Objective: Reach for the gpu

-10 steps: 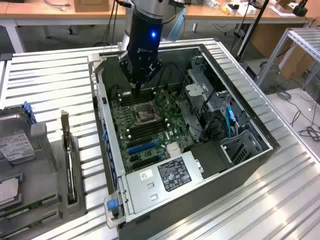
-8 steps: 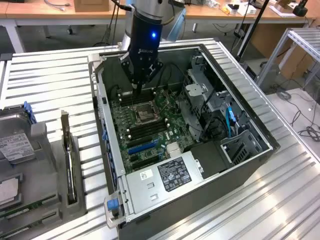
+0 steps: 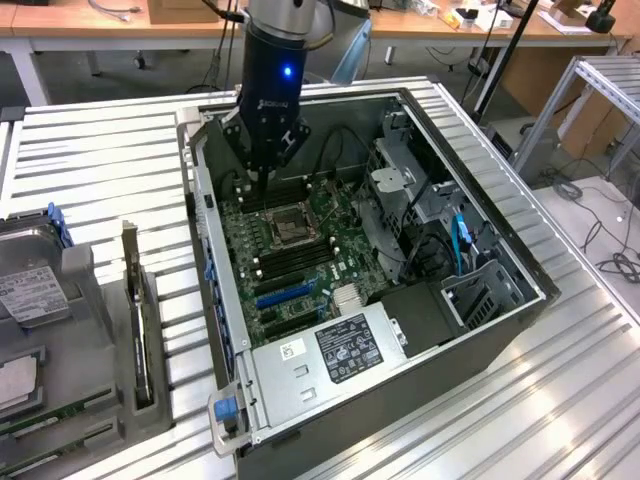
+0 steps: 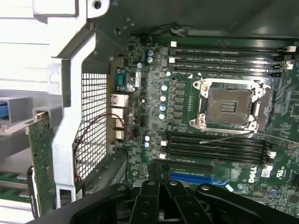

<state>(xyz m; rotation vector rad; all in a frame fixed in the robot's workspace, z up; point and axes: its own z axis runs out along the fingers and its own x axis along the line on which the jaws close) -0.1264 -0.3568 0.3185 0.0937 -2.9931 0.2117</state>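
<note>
While the arm (image 3: 278, 50) hangs vertical, pincer (image 3: 257, 182) hovers over motherboard (image 3: 318, 262).

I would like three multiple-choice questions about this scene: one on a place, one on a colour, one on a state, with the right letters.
1. Where is the hand?
A. over a grey rack
B. over the motherboard, inside the open case
C. over bare table

2. What colour is the light on the arm?
A. red
B. green
C. blue

3. How is the CPU socket?
A. empty
B. under a fan
C. under a card

Answers:
1 B, it hangs between the case walls, above the board.
2 C, a blue dot glows there.
3 A, its bare contact field shows.
</note>
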